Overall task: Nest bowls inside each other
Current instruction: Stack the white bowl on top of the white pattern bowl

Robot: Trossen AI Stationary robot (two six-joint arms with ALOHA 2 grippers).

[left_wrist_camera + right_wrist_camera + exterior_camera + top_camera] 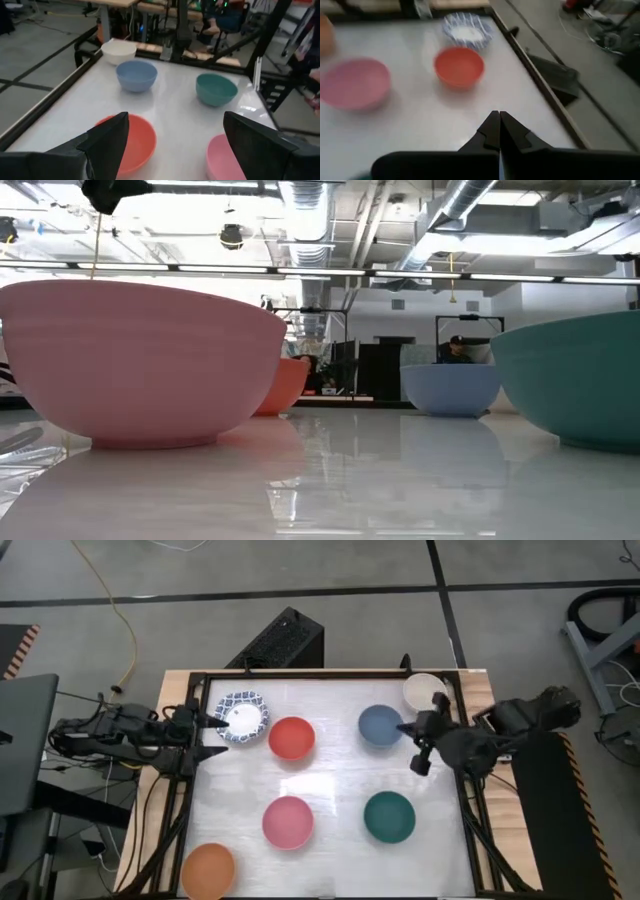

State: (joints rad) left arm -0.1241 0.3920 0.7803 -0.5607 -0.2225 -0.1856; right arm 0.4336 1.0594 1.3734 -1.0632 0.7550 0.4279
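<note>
Left gripper (pixel 205 736) sat wide open, empty, just beside the white blue-patterned ceramic bowl (pixel 242 717); right gripper (pixel 418 747) was closed, empty. I'd straddle that rim squarely before pinching.

1. High view: the whole desk (pixel 330 755) is seen from straight above, with both arms at its sides.
2. Low view: the scene is taken level from the desk top, very near the pink bowl (pixel 140 360), facing the room behind.
3. Left wrist view: the desk is looked across toward the blue bowl (pixel 136 75).
4. Right wrist view: the desk is looked across toward the red bowl (pixel 459 66), which all four views share.
</note>
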